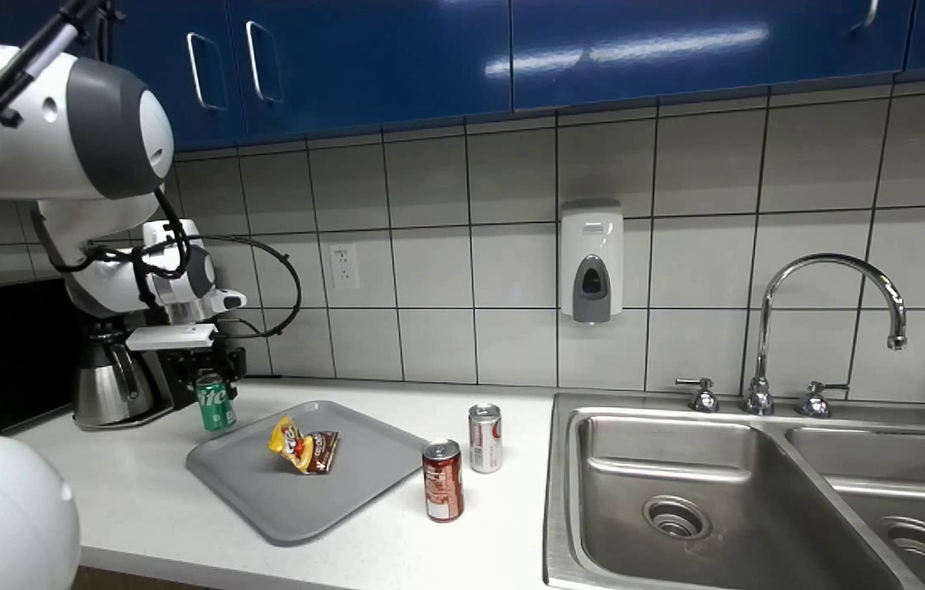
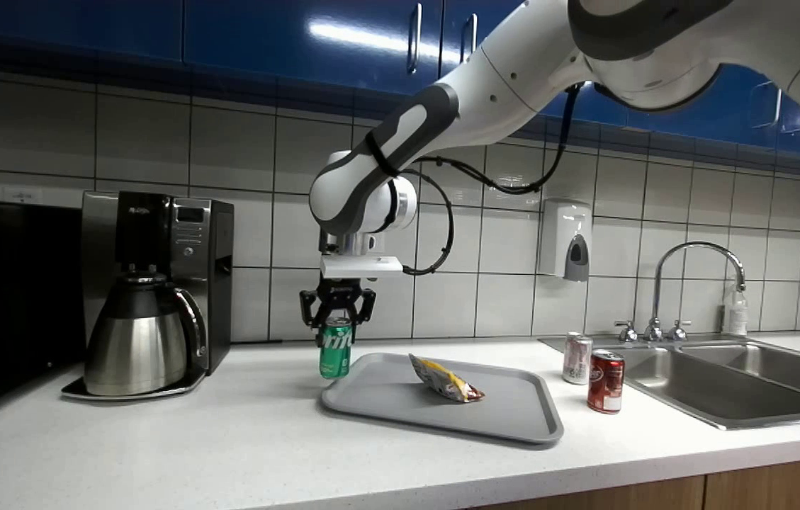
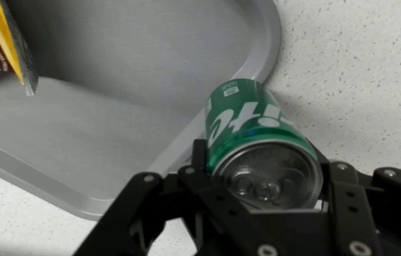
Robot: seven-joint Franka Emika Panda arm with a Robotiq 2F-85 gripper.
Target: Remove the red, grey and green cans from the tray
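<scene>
The arm (image 2: 502,92) is finished in smooth, rounded white, broken by dark grey bands (image 1: 111,123), one at ten o'clock in an exterior view. A black strap (image 2: 380,154) is wrapped around it, and black cables (image 2: 567,131) are tied along it, one looped out at two o'clock from a flat white plate (image 2: 361,267). The gripper (image 2: 336,334) is built in jointed black and is studded with silver screws (image 3: 267,250), some at four and five o'clock in the wrist view.
</scene>
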